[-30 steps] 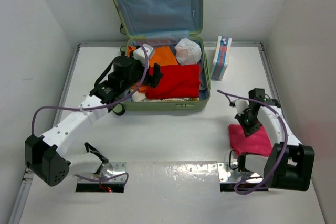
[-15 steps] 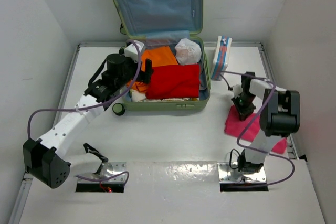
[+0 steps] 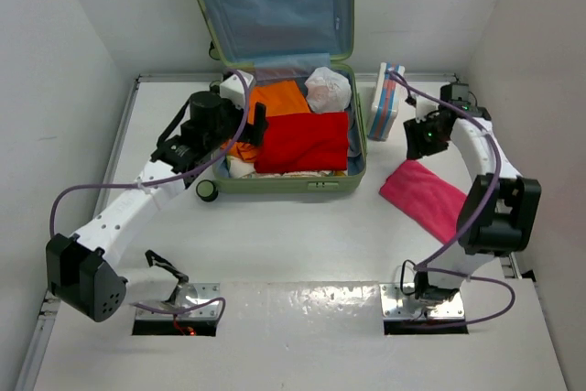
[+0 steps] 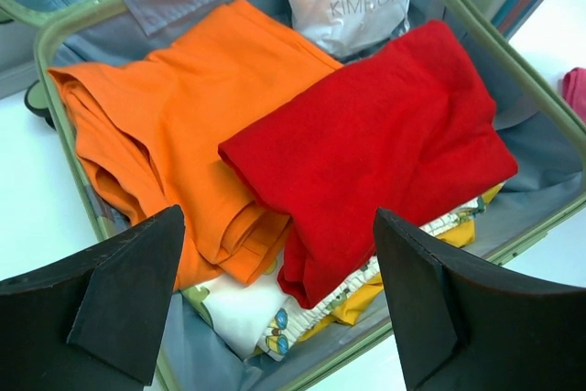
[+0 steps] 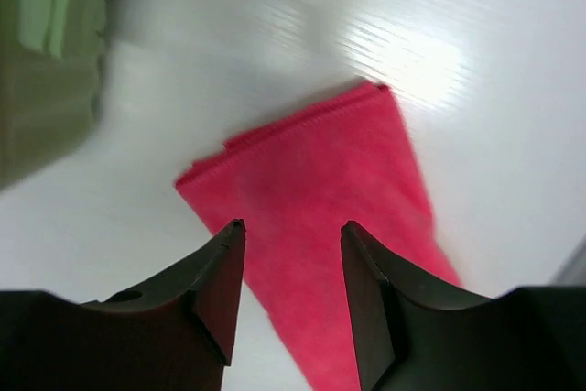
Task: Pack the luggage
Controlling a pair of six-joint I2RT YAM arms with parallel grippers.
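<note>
While the luggage [image 3: 286,184] stands open at the far centre of the bench [image 3: 302,254], lid propped against the far wall, its lower half already holds an orange garment [image 3: 279,98], a red garment [image 3: 307,139] folded to the right of it, a white bag [image 3: 328,89] at the far right corner and a patterned cloth beneath; the left gripper [image 4: 277,226] hovers over the left part of this load, jaws spread wide and holding nothing; the right gripper [image 5: 293,226], jaws moderately parted and empty, hangs above the bench just right of a striped box [image 3: 385,100], clear of the pink cloth [image 3: 430,197] lying flat and diagonal to the right of the luggage. Compared with half a second earlier, the right gripper has let go of the pink cloth, risen and swung toward the far side, and the cloth now lies stretched out rather than bunched under the jaws; one second earlier it lay nearer the arm's base. The left arm has scarcely shifted. The release probably means the cloth is not yet packed and needs a fresh grasp.
</note>
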